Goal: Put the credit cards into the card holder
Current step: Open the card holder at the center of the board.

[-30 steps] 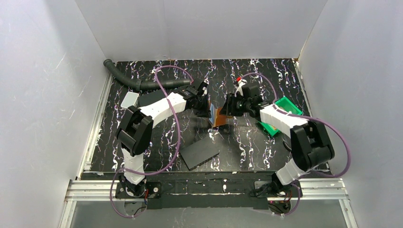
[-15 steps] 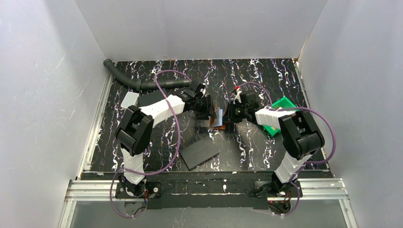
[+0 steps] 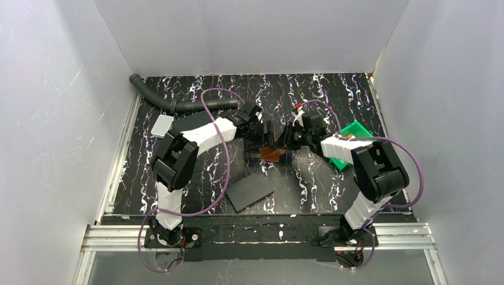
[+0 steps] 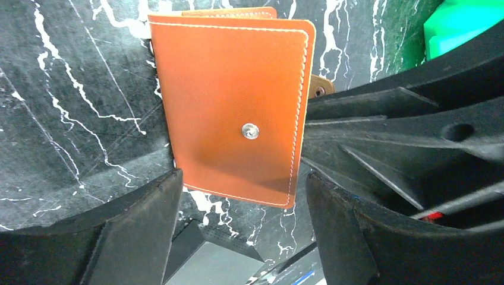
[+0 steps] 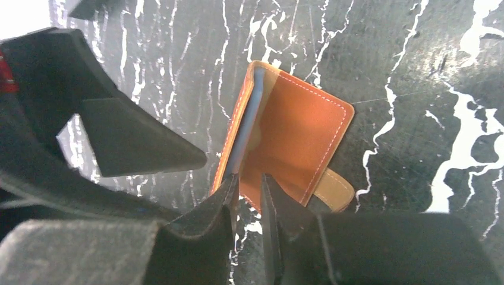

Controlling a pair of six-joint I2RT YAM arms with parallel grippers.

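Note:
The card holder [image 3: 272, 155] is an orange-brown leather wallet lying tilted on the black marbled table between both grippers. In the left wrist view its closed cover with a metal snap [image 4: 250, 131] faces me. My left gripper [image 4: 241, 193] stands open, its fingers on either side of the holder's near edge without touching it. In the right wrist view the card holder [image 5: 297, 130] gapes slightly, and the edge of a light blue credit card [image 5: 242, 139] shows inside. My right gripper [image 5: 248, 187] is nearly closed, its fingertips at the near edge of the holder. No other credit cards are in view.
A dark grey slab [image 3: 249, 191] lies in front of the holder. A green bin [image 3: 350, 142] sits under the right arm. A black corrugated hose [image 3: 178, 104] runs along the back left, with a small pale slab [image 3: 161, 124] beside it. White walls enclose the table.
My left gripper has opened and let go of the card holder. The right gripper narrowed at its edge, and the holder sank from upright to tilted low on the table.

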